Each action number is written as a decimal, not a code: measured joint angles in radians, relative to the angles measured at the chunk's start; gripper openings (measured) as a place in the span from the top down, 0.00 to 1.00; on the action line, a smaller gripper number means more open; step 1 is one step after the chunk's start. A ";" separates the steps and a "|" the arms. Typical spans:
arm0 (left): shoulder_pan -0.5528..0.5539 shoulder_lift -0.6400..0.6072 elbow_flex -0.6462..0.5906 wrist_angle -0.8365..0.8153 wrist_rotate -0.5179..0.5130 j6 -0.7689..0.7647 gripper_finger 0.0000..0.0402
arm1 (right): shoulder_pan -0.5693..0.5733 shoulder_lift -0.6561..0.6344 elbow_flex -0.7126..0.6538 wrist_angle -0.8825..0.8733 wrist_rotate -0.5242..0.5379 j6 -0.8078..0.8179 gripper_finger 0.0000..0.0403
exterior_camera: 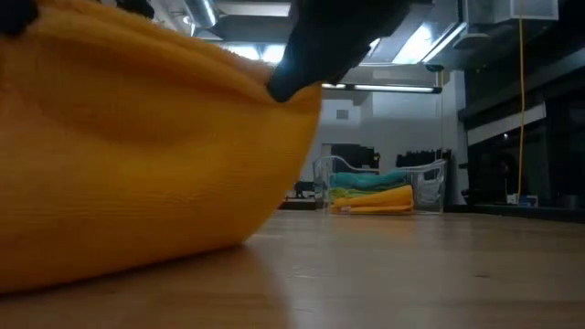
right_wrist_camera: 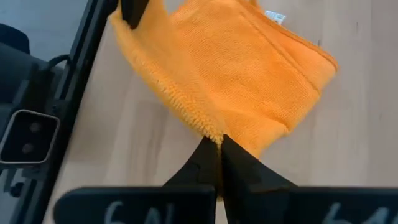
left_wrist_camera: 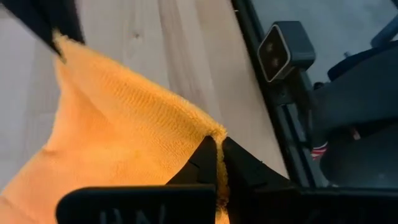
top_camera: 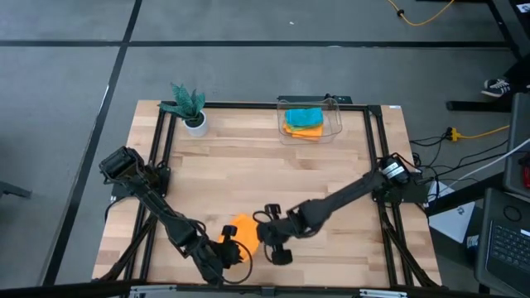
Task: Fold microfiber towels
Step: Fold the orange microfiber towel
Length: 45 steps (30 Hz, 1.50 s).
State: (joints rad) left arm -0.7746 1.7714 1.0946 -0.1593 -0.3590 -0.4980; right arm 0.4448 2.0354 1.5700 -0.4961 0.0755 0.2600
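From above, the soft orange microfiber towel [top_camera: 241,225] sits at the near edge of the pale wooden table [top_camera: 265,174], between the two arms. The left claw [top_camera: 233,253] and the right claw [top_camera: 267,233] both meet it there, each at a corner. At the far side a clear plastic bin [top_camera: 310,121] holds more folded cloths, teal over orange, beside a small green plant in a white pot [top_camera: 189,108].

At table height, the orange towel bulges close to the lens, one edge lifted by a dark claw, its lower part resting on the wood.

The left wrist view shows the left claw clamped tight on a fuzzy corner, the cloth hanging taut from it.

The right wrist view shows the right claw pinching another corner, the rest already doubled on the wood. Holding two corners likely lets the arms carry one edge over for the next fold.
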 joint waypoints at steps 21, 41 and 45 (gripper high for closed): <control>0.160 -0.001 0.002 -0.051 0.190 0.133 1.00 | 0.077 -0.001 0.000 -0.142 -0.048 0.206 0.99; 0.093 -0.002 0.004 -0.060 0.138 0.083 1.00 | 0.152 -0.002 0.000 -0.053 0.070 0.411 0.99; 0.081 -0.002 0.002 -0.150 0.052 0.038 1.00 | 0.118 0.017 0.001 -0.054 0.065 0.392 0.99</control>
State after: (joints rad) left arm -0.6937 1.7699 1.0969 -0.3090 -0.3075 -0.4599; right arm 0.5626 2.0525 1.5711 -0.5501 0.1404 0.6521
